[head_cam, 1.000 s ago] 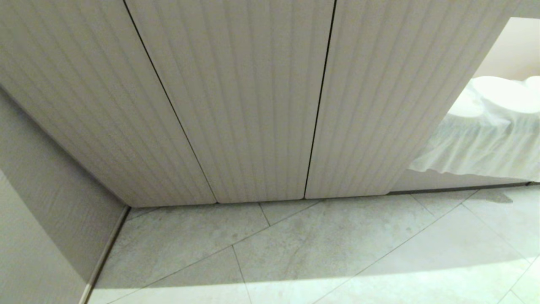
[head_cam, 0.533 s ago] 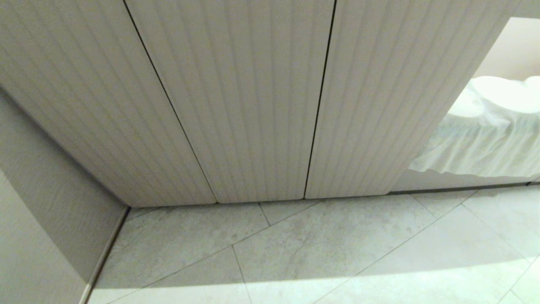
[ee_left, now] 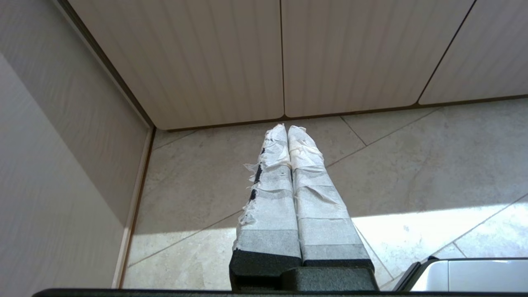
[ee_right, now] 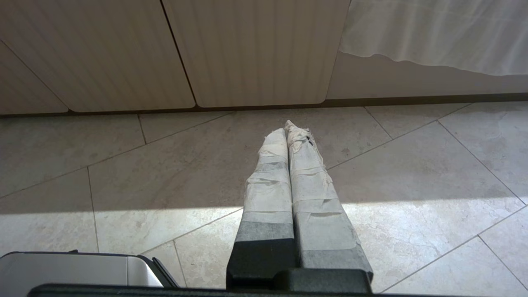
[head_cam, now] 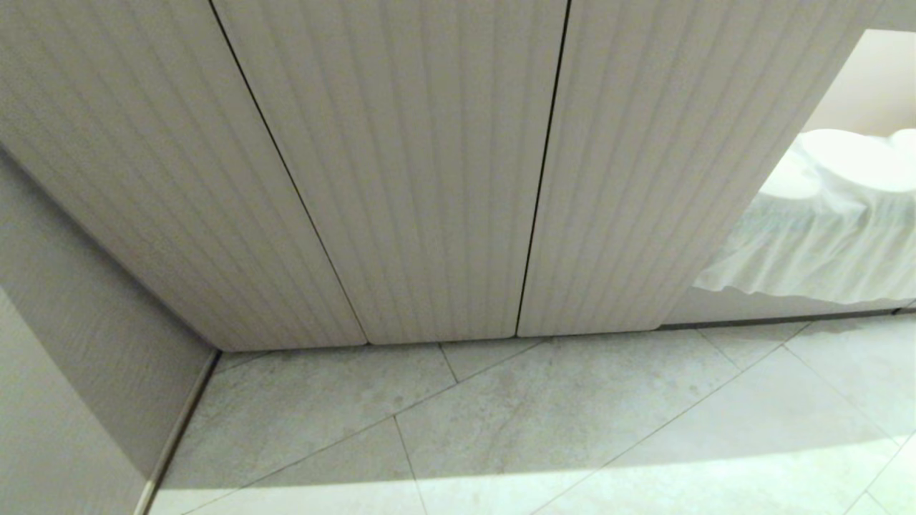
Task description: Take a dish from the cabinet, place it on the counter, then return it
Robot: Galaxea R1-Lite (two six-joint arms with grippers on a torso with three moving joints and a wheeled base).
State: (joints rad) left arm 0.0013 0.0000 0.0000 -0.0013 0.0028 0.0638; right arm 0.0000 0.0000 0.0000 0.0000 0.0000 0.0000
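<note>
The dish is nowhere in sight (presumably inside the cabinet (head_cam: 429,179), whose ribbed doors are all closed). Left gripper (ee_left: 287,128) and right gripper (ee_right: 288,126) hang empty, fingers pressed together, above the floor (head_cam: 537,422) before the cabinet. Open a door first, pulling squarely from its edge.

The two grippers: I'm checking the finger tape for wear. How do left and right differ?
The left gripper has tape frayed along one outer edge, with dark patches showing; the right gripper has tape torn mainly at one tip. The left gripper is near a wall corner, the right gripper near a white cloth. Both have shut, empty fingers pointing toward the closed cabinet.
</note>
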